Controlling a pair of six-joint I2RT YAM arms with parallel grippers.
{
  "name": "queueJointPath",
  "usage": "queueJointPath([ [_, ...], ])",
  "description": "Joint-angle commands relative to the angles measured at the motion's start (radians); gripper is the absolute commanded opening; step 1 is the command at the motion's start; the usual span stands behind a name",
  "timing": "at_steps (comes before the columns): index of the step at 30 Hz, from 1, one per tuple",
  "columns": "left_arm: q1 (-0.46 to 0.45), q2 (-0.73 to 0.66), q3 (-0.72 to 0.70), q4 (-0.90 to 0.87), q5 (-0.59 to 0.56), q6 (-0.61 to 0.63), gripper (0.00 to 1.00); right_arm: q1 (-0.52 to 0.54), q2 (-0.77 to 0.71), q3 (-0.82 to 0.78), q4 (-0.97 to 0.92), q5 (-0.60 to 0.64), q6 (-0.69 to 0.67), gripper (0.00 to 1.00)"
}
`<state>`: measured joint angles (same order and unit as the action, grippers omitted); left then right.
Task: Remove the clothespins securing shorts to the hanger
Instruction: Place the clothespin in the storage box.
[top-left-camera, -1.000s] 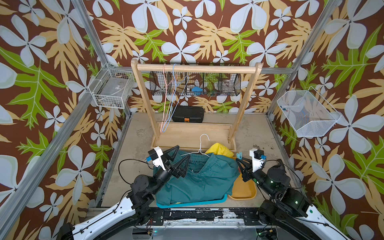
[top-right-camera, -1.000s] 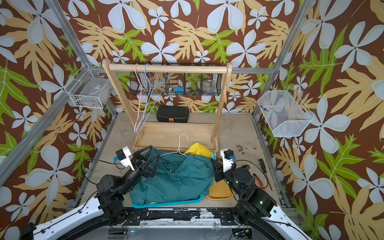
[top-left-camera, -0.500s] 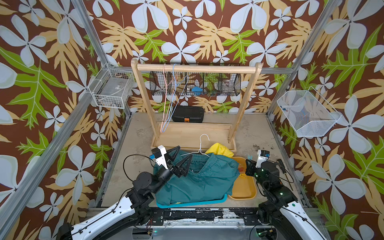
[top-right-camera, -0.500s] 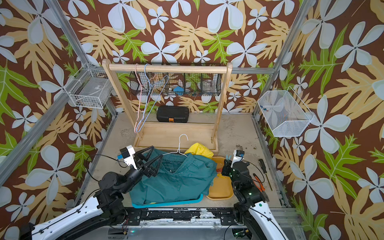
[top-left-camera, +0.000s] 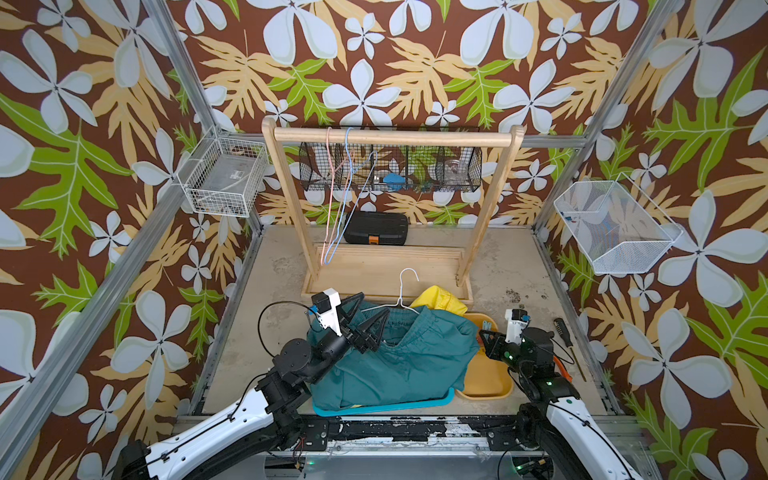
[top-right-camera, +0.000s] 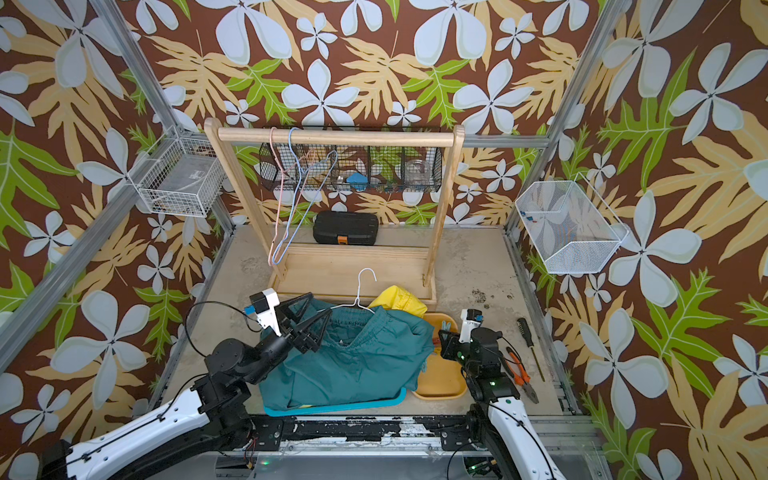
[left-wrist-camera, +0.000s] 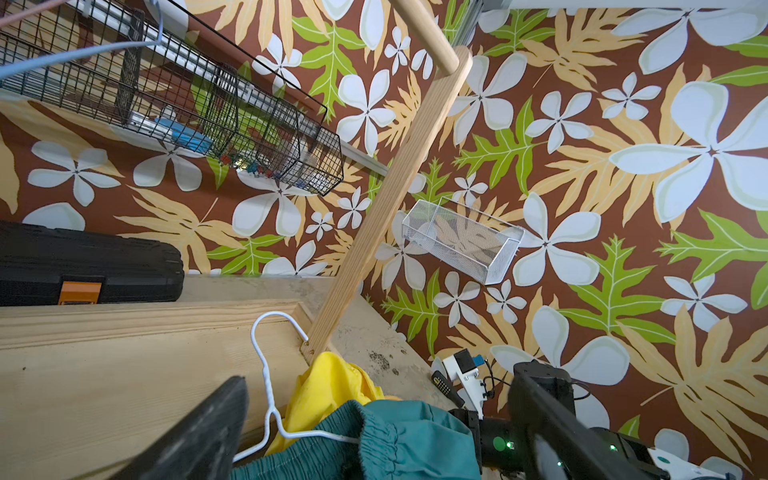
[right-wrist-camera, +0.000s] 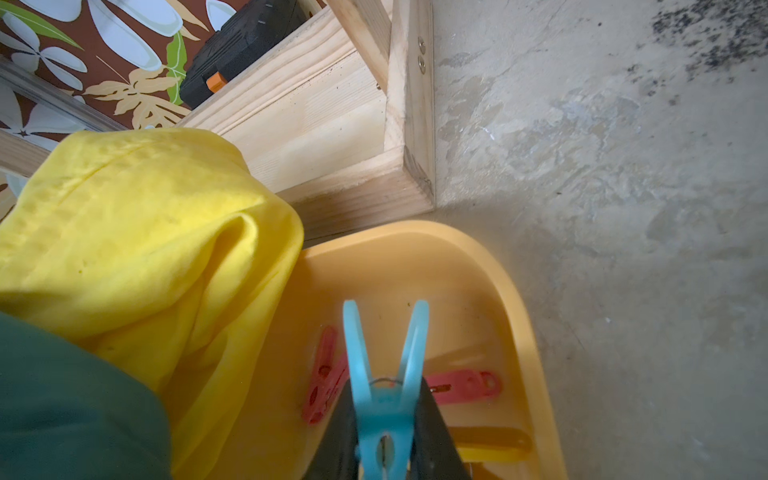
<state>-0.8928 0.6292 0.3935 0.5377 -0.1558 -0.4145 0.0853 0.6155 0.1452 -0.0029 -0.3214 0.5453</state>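
Note:
Teal shorts (top-left-camera: 399, 357) lie on a white hanger (top-left-camera: 405, 286), with yellow shorts (top-left-camera: 440, 299) bunched behind them. My left gripper (top-left-camera: 372, 309) stands open over the left end of the teal waistband (left-wrist-camera: 374, 432), which lies below its fingers untouched. My right gripper (right-wrist-camera: 386, 428) is shut on a light blue clothespin (right-wrist-camera: 384, 374) and holds it above the yellow tray (right-wrist-camera: 511, 291). In that tray lie two red-pink clothespins (right-wrist-camera: 324, 374) and a yellow one (right-wrist-camera: 490, 446). No clothespin shows on the visible stretch of waistband.
A teal tray (top-left-camera: 382, 405) lies under the shorts. The wooden rack (top-left-camera: 390, 135) behind carries pink and blue hangers (top-left-camera: 338, 199), beside a black case (top-left-camera: 376, 228). Orange pliers (top-right-camera: 519, 374) and a screwdriver (top-right-camera: 525, 332) lie right of the right arm. Wire baskets hang on the walls.
The right arm has come down and now holds the blue clothespin over the yellow tray. The left gripper has shifted slightly and stays open.

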Motion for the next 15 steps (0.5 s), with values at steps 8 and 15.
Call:
queueJointPath([
  [8,0.000,0.003,0.011,-0.024,0.004,0.019,1.00,0.001,-0.052,-0.038,0.035,-0.007,0.007,0.44],
  [15,0.001,0.063,0.074,-0.077,-0.038,0.062,1.00,0.001,-0.210,-0.016,-0.064,0.018,0.026,0.63],
])
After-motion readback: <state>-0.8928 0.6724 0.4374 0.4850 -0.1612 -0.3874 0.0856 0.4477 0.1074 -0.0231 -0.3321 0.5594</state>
